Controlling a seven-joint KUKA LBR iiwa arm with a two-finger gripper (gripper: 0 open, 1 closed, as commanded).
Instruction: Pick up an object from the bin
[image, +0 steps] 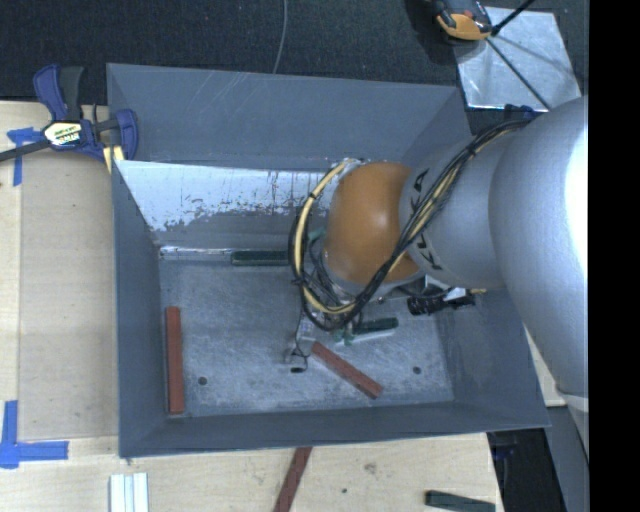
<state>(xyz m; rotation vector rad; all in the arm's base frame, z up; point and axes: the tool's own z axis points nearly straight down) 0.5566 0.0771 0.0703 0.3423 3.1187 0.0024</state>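
Your claw (298, 355) sits low in the grey metal bin (135, 300).
A flat, reddish-brown stick (347, 369) lies just beside it; spread or pinching, you cannot tell.

Chunky silver-grey arm (520, 220) with black lettering, shiny orange dome cover (365, 225) at the wrist, yellow and black cables (298, 235) looped round it, plus what looks like a small dark gripper (298, 357).
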